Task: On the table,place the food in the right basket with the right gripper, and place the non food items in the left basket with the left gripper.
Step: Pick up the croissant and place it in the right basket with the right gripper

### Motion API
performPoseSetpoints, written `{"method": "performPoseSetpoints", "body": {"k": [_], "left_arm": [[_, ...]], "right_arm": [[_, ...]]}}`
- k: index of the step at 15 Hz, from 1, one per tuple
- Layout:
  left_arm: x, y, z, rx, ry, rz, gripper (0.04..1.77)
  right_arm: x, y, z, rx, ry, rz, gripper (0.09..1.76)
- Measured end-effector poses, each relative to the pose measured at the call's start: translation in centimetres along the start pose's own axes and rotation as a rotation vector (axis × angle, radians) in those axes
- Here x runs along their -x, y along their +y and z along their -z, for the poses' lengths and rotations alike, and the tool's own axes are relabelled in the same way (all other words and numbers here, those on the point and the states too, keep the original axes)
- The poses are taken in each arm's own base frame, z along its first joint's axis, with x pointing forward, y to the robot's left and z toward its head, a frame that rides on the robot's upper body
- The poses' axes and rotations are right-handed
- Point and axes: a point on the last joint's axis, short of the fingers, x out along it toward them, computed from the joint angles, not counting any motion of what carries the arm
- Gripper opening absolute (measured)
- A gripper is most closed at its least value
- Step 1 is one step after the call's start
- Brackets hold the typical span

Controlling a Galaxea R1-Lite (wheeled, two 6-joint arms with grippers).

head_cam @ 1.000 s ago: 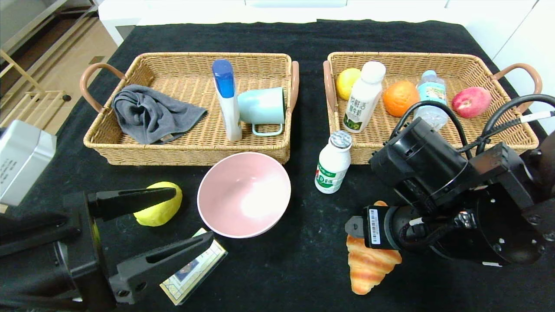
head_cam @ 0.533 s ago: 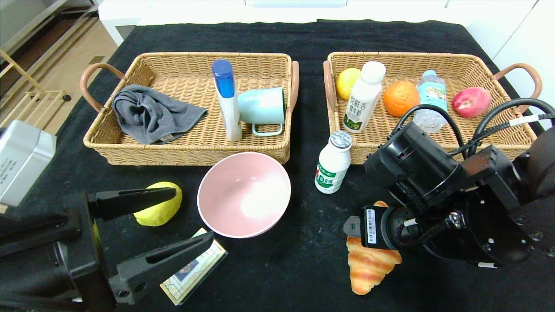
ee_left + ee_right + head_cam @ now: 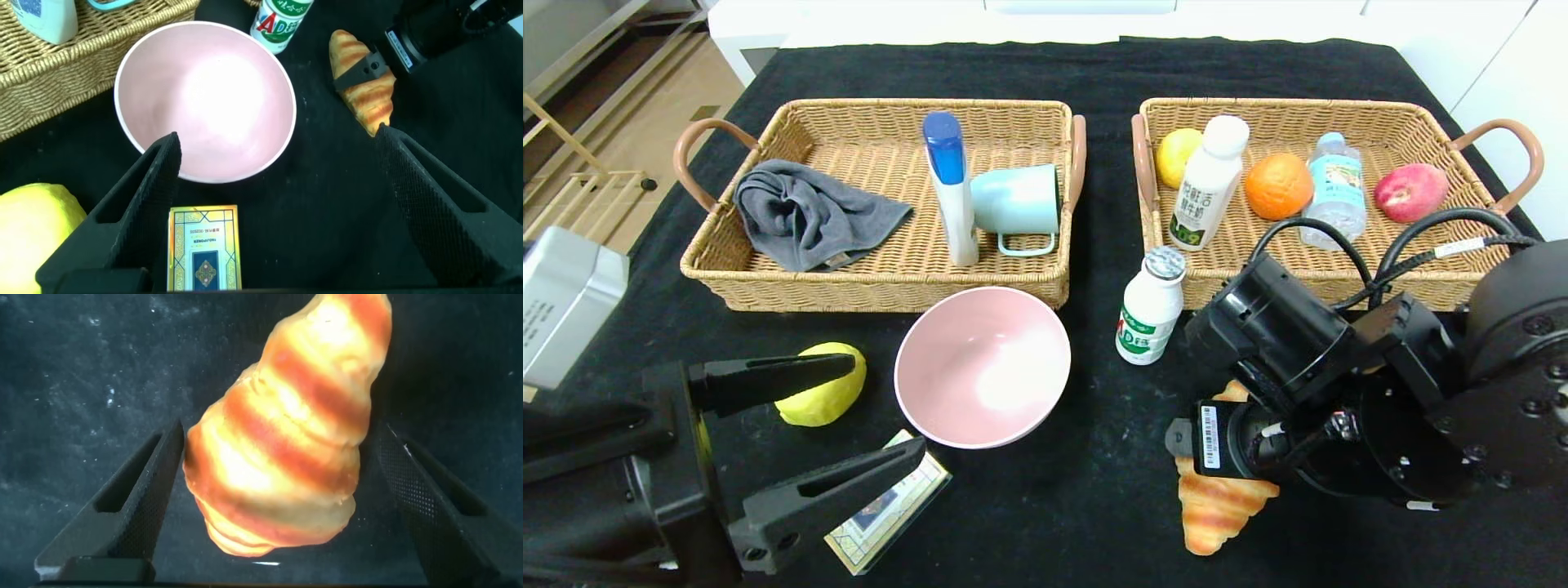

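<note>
A golden croissant [image 3: 1217, 508] lies on the black table at the front right. My right gripper [image 3: 1232, 425] is lowered over it, open, with one finger on each side of the croissant [image 3: 286, 433]; its fingertips are hidden in the head view. My left gripper [image 3: 886, 406] is open and empty at the front left, above a gold card box [image 3: 888, 506]. A pink bowl [image 3: 983, 366], a yellow lemon-shaped item [image 3: 821, 396] and a small white bottle [image 3: 1150, 306] stand on the table.
The left basket [image 3: 874, 106] holds a grey cloth, a blue-capped bottle and a teal mug. The right basket [image 3: 1298, 104] holds a lemon, a milk bottle, an orange, a water bottle and a peach. The small bottle stands close to my right arm.
My right arm has moved down, closer over the croissant. The left arm and all objects have not moved.
</note>
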Motion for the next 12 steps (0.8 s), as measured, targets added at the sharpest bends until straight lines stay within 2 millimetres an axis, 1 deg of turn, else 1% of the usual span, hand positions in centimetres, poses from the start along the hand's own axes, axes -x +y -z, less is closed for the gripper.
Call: {"method": "performPoseSetpoints", "body": {"k": [2, 3, 4, 6, 7, 10, 12], "left_arm": [[0.02, 0.00, -0.01, 0.000, -0.001, 0.000, 1.72], [0.04, 0.01, -0.02, 0.000, -0.001, -0.001, 1.72], [0.04, 0.01, -0.01, 0.000, -0.001, -0.001, 1.72], [0.05, 0.01, -0.02, 0.000, -0.002, -0.001, 1.72], [0.06, 0.00, -0.03, -0.001, -0.002, -0.001, 1.72], [0.14, -0.02, -0.05, -0.001, -0.005, -0.001, 1.72], [0.14, -0.03, -0.06, -0.001, -0.005, -0.001, 1.72]], "right_arm": [[-0.20, 0.08, 0.06, 0.000, 0.004, 0.004, 1.71], [-0.36, 0.12, 0.13, -0.007, 0.007, 0.008, 1.50], [-0.46, 0.14, 0.16, -0.013, 0.009, 0.012, 1.35], [-0.56, 0.12, 0.11, -0.016, 0.011, 0.015, 1.11], [-0.61, 0.09, 0.08, -0.019, 0.012, 0.016, 1.02], [-0.69, 0.02, 0.04, -0.022, 0.012, 0.019, 0.85], [-0.72, 0.02, 0.04, -0.022, 0.012, 0.019, 0.83]]}}
